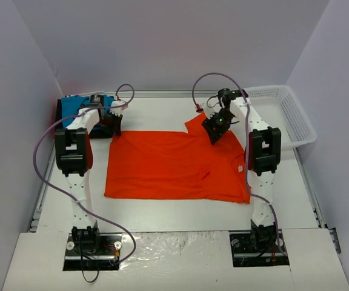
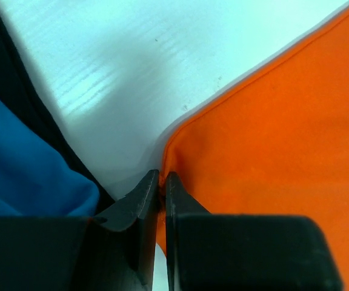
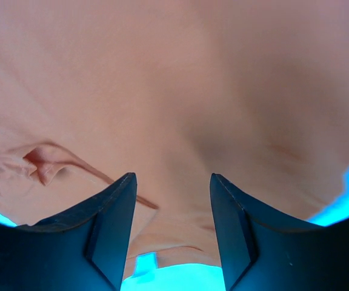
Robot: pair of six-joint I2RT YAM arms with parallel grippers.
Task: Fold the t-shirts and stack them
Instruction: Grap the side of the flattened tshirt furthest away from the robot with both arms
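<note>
1. Three t-shirts lie on the white table (image 1: 174,212). An orange-red t-shirt (image 1: 168,167) is spread flat in the middle. A folded turquoise-blue t-shirt (image 1: 73,109) rests on a black t-shirt (image 1: 59,116) at the far left corner.
2. The left gripper (image 1: 113,123) is down at the far left corner of the orange-red t-shirt, just beside the folded pile.
3. In the left wrist view, the left gripper (image 2: 161,177) has its fingers pressed together. The hemmed corner of the orange-red t-shirt (image 2: 271,157) runs into the slit between them, so the gripper is clamped on that corner.
4. In the same view, the turquoise-blue t-shirt (image 2: 23,170) and the black t-shirt (image 2: 8,79) lie left of the fingers. A bare strip of table separates them from the orange cloth.
5. The right gripper (image 1: 217,128) sits over the far right part of the orange-red t-shirt, next to the sleeve that juts toward the far edge.
6. In the right wrist view, the right gripper (image 3: 173,182) has its jaws standing apart. The cloth, washed pale pink in this view, fills the frame beyond the tips, with a small wrinkle to the left. It cannot be told whether the tips touch the cloth.
7. A white mesh basket (image 1: 292,115) stands at the far right, beyond the right arm and apart from the shirts.
</note>
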